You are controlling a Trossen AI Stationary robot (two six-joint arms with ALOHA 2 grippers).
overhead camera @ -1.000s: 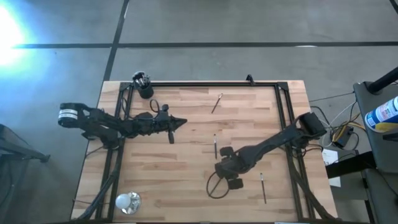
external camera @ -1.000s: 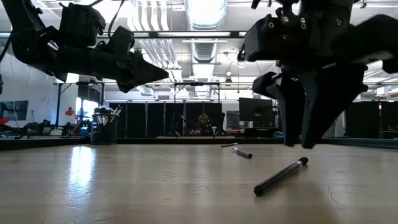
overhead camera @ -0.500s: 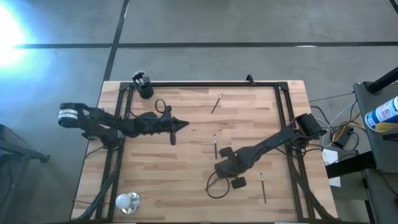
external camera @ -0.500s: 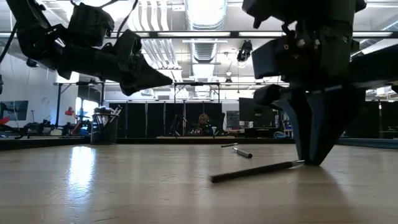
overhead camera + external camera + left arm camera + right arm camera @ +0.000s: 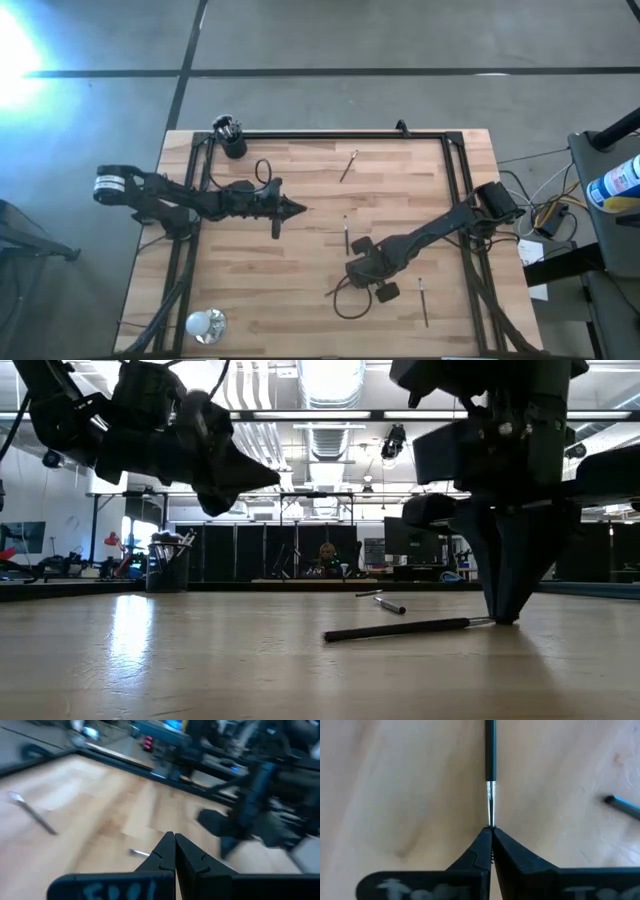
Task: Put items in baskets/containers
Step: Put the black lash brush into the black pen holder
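right end effector (image 5: 491, 831) pinched shut on makeup brush (image 5: 400, 629) at its silver ferrule, brush flat on table (image 5: 300, 250); lift slowly, keep level; black cup (image 5: 233, 143) waits at eleven o'clock; left end effector (image 5: 297, 209) closed, empty.

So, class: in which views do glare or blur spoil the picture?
High view: white glare at the top-left corner, off the table. Low view: ceiling lights reflect brightly on the tabletop. Left wrist view: the background is smeared. Right wrist view: sharp on the brush at the right tool.
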